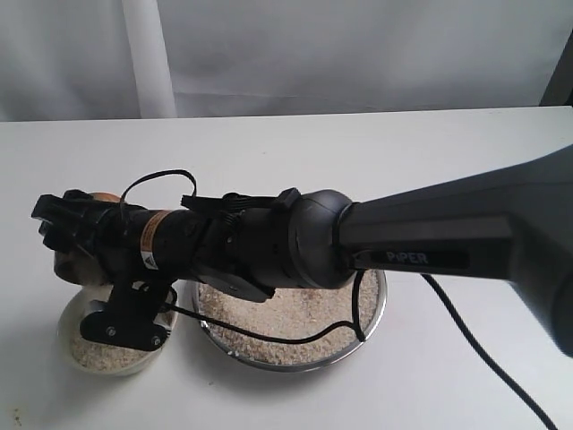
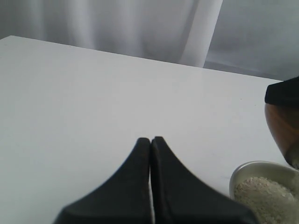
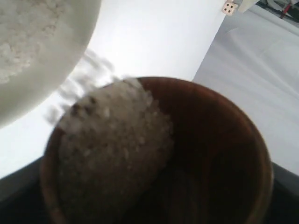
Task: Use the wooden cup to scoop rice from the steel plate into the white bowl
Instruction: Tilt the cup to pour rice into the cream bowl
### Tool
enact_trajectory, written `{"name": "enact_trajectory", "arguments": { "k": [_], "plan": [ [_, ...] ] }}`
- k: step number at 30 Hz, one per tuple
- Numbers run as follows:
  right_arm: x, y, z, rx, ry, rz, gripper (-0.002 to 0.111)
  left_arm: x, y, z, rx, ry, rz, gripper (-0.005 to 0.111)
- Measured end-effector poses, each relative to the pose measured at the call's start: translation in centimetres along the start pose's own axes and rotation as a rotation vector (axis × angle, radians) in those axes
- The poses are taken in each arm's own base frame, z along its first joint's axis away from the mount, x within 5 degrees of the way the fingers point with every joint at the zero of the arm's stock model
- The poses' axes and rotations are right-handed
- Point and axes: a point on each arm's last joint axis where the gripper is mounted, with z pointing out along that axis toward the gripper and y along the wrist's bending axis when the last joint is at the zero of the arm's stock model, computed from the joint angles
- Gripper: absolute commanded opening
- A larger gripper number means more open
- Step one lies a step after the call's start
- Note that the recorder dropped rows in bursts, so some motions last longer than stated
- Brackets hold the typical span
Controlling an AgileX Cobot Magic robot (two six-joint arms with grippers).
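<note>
My right arm reaches across to the left, and its gripper [image 1: 67, 235] is shut on the wooden cup [image 1: 72, 267], held tilted just above the white bowl [image 1: 64, 336]. In the right wrist view the cup [image 3: 219, 140] holds a heap of rice [image 3: 112, 154] sliding toward its lip, with blurred grains dropping toward the bowl [image 3: 60, 65]. The bowl has rice [image 1: 98, 354] in it. The steel plate [image 1: 380, 300] lies to its right, covered with rice [image 1: 295, 318] and partly hidden by the arm. My left gripper [image 2: 150, 140] is shut and empty, over bare table beside the bowl [image 2: 238, 175] and cup [image 2: 282, 126].
A black cable [image 1: 358, 313] from the right arm loops low over the plate. The white table [image 1: 376, 152] runs back to a pale curtain [image 1: 269, 45]. A small die-like object [image 3: 229, 7] sits far off in the right wrist view.
</note>
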Motion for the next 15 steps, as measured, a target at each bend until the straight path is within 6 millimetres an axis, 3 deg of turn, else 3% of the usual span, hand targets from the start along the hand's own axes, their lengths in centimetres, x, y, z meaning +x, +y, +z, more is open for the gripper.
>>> {"name": "enact_trajectory", "arguments": {
  "k": [15],
  "plan": [
    [0.14,-0.73,-0.03,0.079,0.018,-0.070,0.000,0.00,0.00,0.00,0.000,0.000,0.000,0.000]
  ]
}}
